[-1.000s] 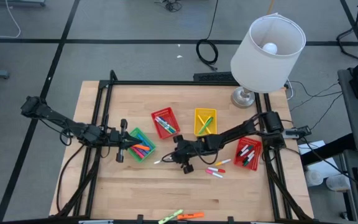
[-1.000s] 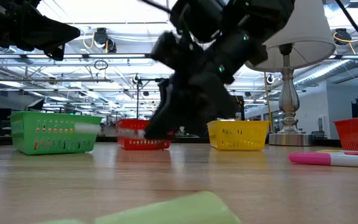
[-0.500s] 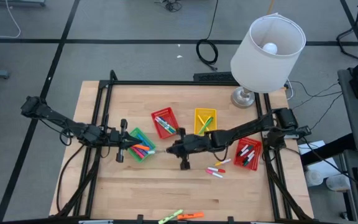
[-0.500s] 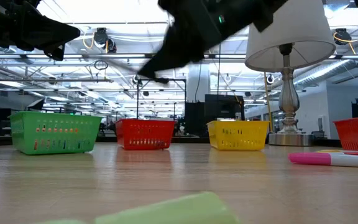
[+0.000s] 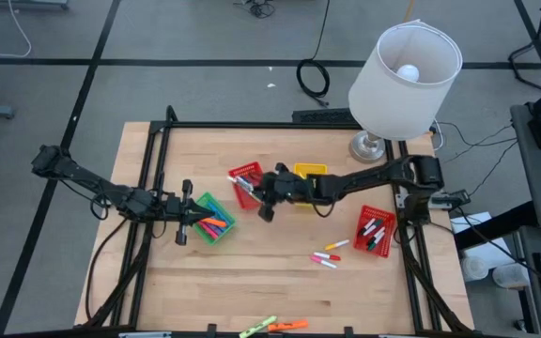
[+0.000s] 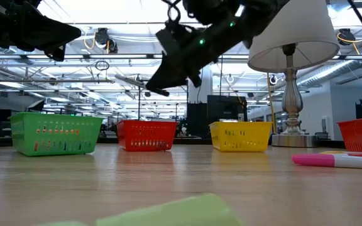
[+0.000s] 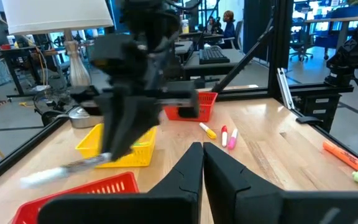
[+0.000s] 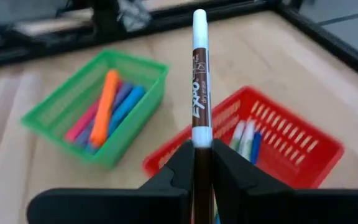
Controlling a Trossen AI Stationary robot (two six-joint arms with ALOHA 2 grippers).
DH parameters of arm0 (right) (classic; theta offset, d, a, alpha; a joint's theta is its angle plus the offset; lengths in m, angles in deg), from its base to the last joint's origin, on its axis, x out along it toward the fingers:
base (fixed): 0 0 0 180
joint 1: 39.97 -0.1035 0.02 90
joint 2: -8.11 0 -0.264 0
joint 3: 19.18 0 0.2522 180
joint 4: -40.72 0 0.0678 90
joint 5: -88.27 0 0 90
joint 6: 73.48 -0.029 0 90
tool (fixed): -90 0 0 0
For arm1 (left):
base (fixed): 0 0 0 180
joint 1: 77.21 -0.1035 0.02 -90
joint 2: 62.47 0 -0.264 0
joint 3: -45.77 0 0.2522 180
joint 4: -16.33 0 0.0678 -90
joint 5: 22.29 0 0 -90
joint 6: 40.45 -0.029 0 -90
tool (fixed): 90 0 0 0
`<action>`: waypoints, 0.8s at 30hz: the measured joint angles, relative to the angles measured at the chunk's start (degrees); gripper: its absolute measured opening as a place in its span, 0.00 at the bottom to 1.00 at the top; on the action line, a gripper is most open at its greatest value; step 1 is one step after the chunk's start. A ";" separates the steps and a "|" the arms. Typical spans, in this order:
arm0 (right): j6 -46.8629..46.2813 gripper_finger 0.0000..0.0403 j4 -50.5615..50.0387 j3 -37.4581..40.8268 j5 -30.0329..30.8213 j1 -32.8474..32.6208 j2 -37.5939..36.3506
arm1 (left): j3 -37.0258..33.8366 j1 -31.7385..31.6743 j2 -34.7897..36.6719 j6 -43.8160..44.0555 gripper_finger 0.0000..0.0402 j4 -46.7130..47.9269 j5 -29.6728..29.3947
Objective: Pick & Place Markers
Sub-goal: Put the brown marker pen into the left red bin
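Right gripper (image 5: 254,180) moved since the earlier frames: from lower centre of the table up to the centre red basket (image 5: 243,192), marker in tow. Left arm hasn't shifted.

High view: right gripper sits over that basket, centre frame, just left of the yellow basket (image 5: 310,170). Left gripper (image 5: 195,213) is at the green basket (image 5: 216,230), left of centre. Loose markers lie lower right of centre (image 5: 327,255) and at the bottom edge (image 5: 274,325); a second red basket (image 5: 376,232) is at right.

Low view: right gripper (image 6: 158,82) hangs upper centre, above the red basket (image 6: 146,135), well clear of its rim; a thin stick pokes out left of it.

Left wrist view: left jaws are closed together, nothing between them. The right arm shows upper left, with a pale marker (image 7: 61,170) slanting out below it.

Right wrist view: jaws are clamped on a brown marker (image 8: 200,68); its long axis runs straight out from the fingertips. Red basket (image 8: 291,149) is ahead and slightly right, green basket (image 8: 55,121) to the left. My read: drop goes into the red one, right arm clearly nearer; marker needs lowering roughly along the basket's length.
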 joint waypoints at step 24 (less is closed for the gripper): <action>-1.99 0.08 2.32 -0.07 -1.68 3.66 7.14 | 0.00 0.00 -0.01 0.11 0.05 0.02 0.00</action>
